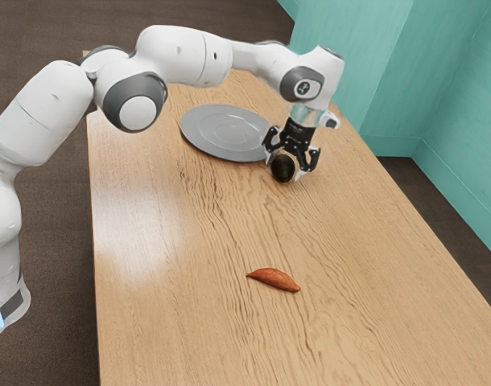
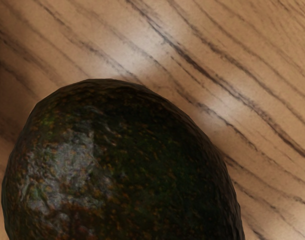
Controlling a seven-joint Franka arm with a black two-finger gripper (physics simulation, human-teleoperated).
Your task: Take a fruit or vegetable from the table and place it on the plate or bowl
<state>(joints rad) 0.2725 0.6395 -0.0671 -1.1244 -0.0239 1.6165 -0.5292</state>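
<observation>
The end effector [image 1: 292,165] grips a dark avocado [image 1: 283,169] between both fingers, over the wooden worktop [image 1: 189,265], just beside the grey plate [image 1: 221,129]. An orange sweet potato [image 1: 274,279] lies well apart.

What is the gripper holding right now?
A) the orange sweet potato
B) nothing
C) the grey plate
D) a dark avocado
D: the gripper has a finger on each side of the avocado, just beside the plate, while the sweet potato lies apart on the table.
</observation>
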